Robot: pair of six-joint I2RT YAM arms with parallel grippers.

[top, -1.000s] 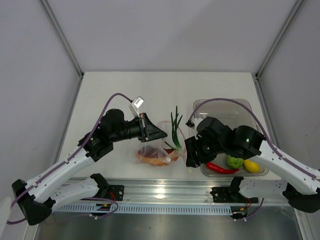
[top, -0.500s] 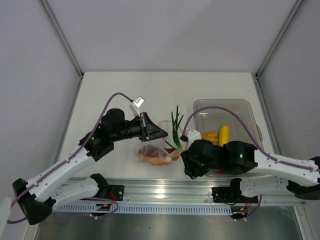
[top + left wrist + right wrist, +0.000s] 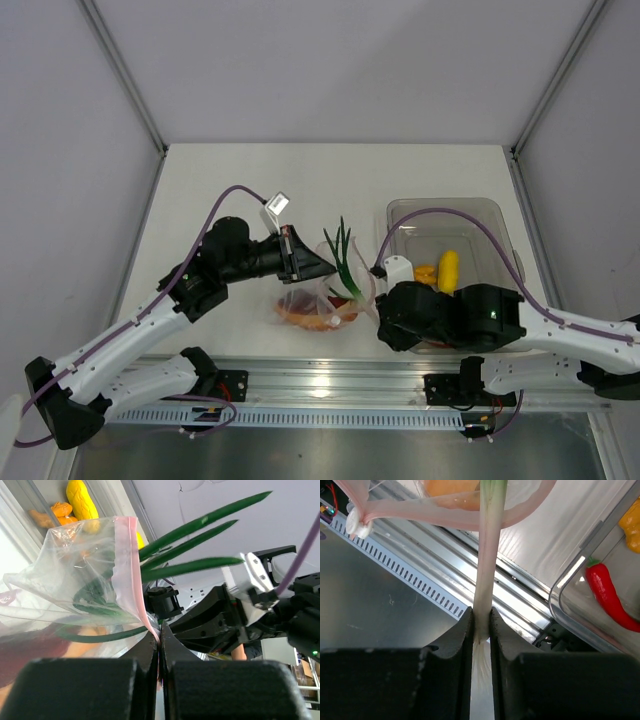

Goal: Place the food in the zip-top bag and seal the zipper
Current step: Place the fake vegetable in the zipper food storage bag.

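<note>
Top cam: L gripper (image 3: 328, 269) holds up one lip of the zip-top bag (image 3: 312, 303), which sits on the table (image 3: 240, 180) near the front edge, betw the two arms. Bag already has orange/reddish pieces (image 3: 303, 316) inside. green stalks (image 3: 340, 246) poke out of the mouth, leafy end pointing away from the bases. R arm (image 3: 450, 318) sits low betw bag and clear bin (image 3: 495, 212); its tip isn't visible from here. Seen in the bin: yellow fruit (image 3: 448, 268) + orange chunks (image 3: 425, 273); the rest is under the arm. L wrist cam: jaws fully closed, pinching the pink zipper (image 3: 131, 565) at its lower end. Mouth gapes open, leaves run past the strip, and some green shows thru the plastic. R wrist cam: R gripper (image 3: 481, 625) is clamped on the pale base of the stalks, which run straight up thru the pink loop of the mouth. red chili (image 3: 606, 594) lies in the bin off to the side. Status, my read: roughly midway. A few items are bagged and the stalks are only part in, base end outside. Left to do: finish the stalks, move the yellow fruit, orange chunks and chili, plus whatever the arm hides. Zipper is wide open, so sealing isn't started.
</note>
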